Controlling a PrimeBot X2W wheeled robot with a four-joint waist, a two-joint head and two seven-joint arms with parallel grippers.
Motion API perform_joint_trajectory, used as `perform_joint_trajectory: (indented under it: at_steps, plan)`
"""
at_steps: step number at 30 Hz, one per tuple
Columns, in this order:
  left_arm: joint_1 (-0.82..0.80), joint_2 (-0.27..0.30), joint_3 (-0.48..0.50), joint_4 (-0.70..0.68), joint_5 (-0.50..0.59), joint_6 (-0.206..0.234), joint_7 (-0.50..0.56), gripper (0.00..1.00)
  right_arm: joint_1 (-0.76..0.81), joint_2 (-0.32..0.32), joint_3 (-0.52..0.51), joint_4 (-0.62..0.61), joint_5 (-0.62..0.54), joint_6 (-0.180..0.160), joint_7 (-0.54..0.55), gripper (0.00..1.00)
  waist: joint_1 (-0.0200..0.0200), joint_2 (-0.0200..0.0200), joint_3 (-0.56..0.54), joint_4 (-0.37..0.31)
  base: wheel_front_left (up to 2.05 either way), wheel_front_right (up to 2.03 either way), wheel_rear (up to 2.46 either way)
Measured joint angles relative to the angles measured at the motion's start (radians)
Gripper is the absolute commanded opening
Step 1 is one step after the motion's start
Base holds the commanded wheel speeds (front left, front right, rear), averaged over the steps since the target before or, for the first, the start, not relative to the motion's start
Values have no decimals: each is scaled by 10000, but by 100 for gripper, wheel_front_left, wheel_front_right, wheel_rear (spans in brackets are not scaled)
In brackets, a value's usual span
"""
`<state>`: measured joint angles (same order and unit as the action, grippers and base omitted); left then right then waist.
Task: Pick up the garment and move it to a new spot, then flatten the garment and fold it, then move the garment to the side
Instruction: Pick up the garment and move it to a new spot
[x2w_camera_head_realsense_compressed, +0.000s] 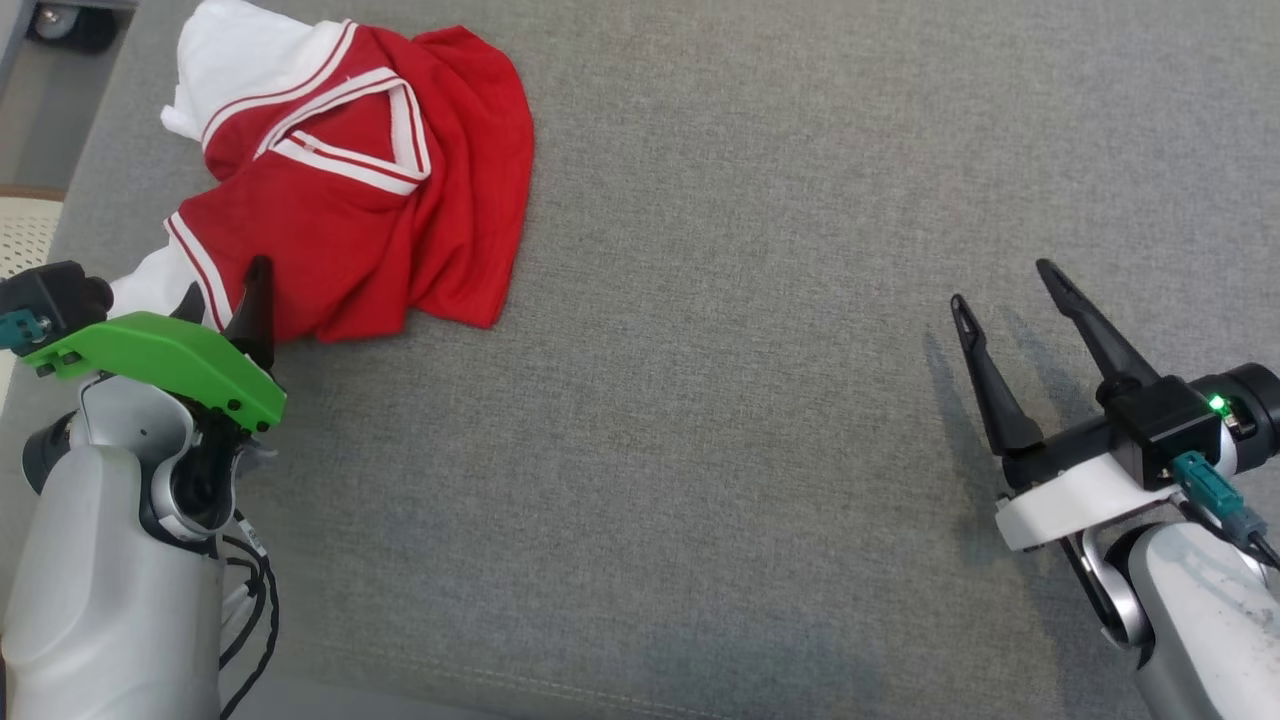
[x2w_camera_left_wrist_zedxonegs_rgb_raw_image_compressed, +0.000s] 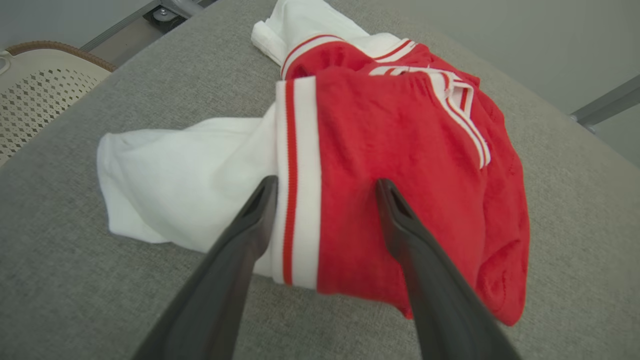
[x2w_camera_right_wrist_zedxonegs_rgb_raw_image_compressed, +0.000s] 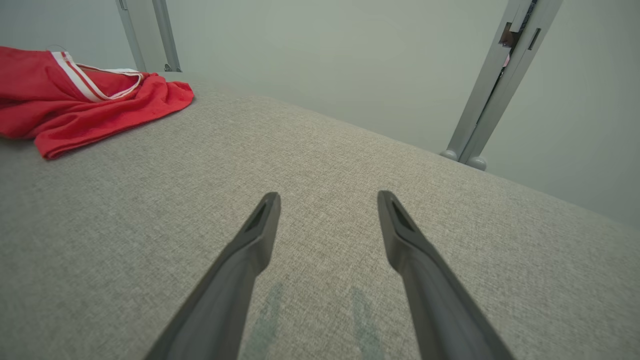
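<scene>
**Position.** The garment (x2w_camera_head_realsense_compressed: 370, 190), red with white striped trim and a white part, lies crumpled at the far left of the grey pad (x2w_camera_head_realsense_compressed: 700, 420), close to its left edge. A pale basket (x2w_camera_left_wrist_zedxonegs_rgb_raw_image_compressed: 35, 95) stands beyond that edge.

**Left gripper** (x2w_camera_left_wrist_zedxonegs_rgb_raw_image_compressed: 326, 184). It is released, with the jaws spread wide. They straddle the near edge of the garment, one fingertip at the striped band (x2w_camera_left_wrist_zedxonegs_rgb_raw_image_compressed: 295, 175) and the other over red cloth. Whether the tips press into the cloth cannot be told.

**Right gripper** (x2w_camera_head_realsense_compressed: 1001, 283). It is released and grasps nothing. It hangs over bare pad at the right, well apart from the garment.

**Step in hand, as judged.** The first pick-up is being set up and nothing has been lifted.

**Risks, as judged.**
1. The heap has several layers. A shallow close is likely to pinch only the top fold, which would then peel away and leave the rest dragging.
2. The jaws span the join of white and red. The thicker band may hold them off the thinner cloth, so the hold could slip once the weight comes on.
3. If the tips go too deep they may nip the pad's own fabric along with the garment, and the lift would snag.
4. The garment lies near the left edge. A lift that trails cloth leftward could drop a sleeve over the side toward the basket.
5. The right gripper is too distant to steady or catch anything, so a failed pinch has no backup.
</scene>
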<state>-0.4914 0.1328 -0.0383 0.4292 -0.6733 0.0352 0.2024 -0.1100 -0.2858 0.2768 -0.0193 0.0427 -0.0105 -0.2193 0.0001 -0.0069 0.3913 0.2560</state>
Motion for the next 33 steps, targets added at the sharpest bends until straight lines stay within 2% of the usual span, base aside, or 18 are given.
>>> perform_joint_trajectory:
  at_steps: [6, 7, 8, 16, 19, 22, 27, 33]
  plan:
    - [-231, -288, 25, 995, -182, -4, 67, 100, -377, -59, -127, -40, -4, 0, -4, 100, 0, 0, 722, -114, 0, 0, 0]
    - [-278, -284, 67, 1095, -192, -13, 17, 39, -397, -63, -132, -25, -4, 0, -6, 100, 0, 0, 800, -121, 0, 0, 0]
    - [-356, -276, 92, 1162, -196, -29, -13, 0, -423, -63, -144, -23, -2, 0, -12, 100, 0, 0, 859, -123, 0, 0, 0]
    - [-671, -232, -322, 1360, -159, -717, -259, 0, -464, 17, -184, 182, 52, 0, -75, 100, 0, -1, 762, -62, 0, 0, 0]
    - [-923, -326, -719, 920, -8, -1258, -512, 0, -464, 82, -178, 360, 115, 0, -105, 100, 0, 0, 618, -41, 0, 0, 0]
    - [-1323, -510, -1273, 219, 178, -1501, -711, 0, -464, 316, -136, 566, 209, 0, -178, 100, 0, 0, 414, -35, 0, 0, 0]
    - [-1651, -800, -2660, -932, 430, -1672, -706, 0, -461, 731, 119, 851, 313, 0, -196, 100, 0, 0, -17, -70, 0, 0, 0]
    - [-1660, -951, -4376, -2019, 477, -1672, -251, 0, -463, 1346, 334, 1085, 589, 0, -268, 100, -1, 0, -583, -303, 0, 0, 0]
